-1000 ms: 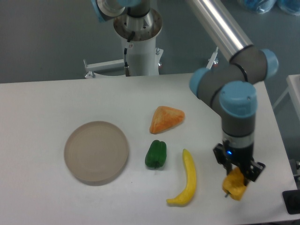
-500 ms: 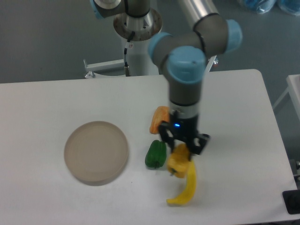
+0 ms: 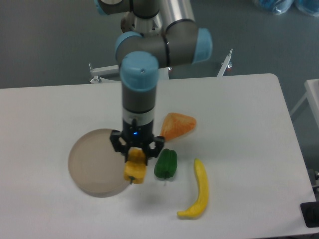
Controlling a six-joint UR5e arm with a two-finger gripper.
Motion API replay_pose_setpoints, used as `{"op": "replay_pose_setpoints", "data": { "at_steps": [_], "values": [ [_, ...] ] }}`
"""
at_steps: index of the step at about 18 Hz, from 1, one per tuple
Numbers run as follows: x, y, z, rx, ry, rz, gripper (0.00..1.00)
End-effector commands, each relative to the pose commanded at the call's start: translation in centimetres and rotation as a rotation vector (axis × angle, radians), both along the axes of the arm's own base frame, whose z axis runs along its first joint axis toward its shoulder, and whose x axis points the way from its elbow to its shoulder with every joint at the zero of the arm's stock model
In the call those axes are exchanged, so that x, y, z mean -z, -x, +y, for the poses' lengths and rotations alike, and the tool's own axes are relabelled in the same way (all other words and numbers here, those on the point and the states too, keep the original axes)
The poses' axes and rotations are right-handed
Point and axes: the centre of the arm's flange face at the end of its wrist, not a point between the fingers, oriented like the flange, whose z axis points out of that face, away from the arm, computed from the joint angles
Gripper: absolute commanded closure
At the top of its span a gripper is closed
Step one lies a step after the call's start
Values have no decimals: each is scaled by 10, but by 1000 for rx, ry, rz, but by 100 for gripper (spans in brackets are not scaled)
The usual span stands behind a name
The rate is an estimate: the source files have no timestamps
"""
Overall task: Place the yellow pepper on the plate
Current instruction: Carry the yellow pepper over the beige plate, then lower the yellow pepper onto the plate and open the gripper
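So the grey-and-blue arm's black two-finger gripper (image 3: 135, 160) is pointing straight down and clamping the small blocky yellow-orange pepper (image 3: 134, 170) between its fingers. The jaws are closed in tight on the top part of it, and the bottom half is hanging out below with the little dark stem poking downward. The pepper is sitting right over the right-hand edge of the round flat beige-tan plate (image 3: 94, 162), half over the rim and half over the white table (image 3: 45, 124). It's not touching the plate but hanging well above it; there's a faint shadow on the table just under it.

Just beside the pepper on the right, the dark green bell pepper (image 3: 166, 163) is lying on the table, close but apart from it. Up behind that, the orange triangular wedge (image 3: 177, 126) is resting near the arm's wrist. The long curved yellow banana (image 3: 197, 190) is lying further right and toward the front edge, well apart from the plate.
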Motion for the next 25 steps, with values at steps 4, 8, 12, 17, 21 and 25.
{"op": "replay_pose_setpoints", "data": {
  "at_steps": [4, 8, 12, 17, 21, 25],
  "values": [
    [15, -23, -7, 105, 3, 18, 60],
    [33, -40, -14, 139, 29, 16, 60],
    [47, -42, -16, 151, 50, 10, 60],
    [56, -43, -17, 154, 61, 6, 60],
    [60, -49, -13, 164, 49, 13, 59],
    [62, -49, -14, 163, 51, 10, 57]
  ]
}}
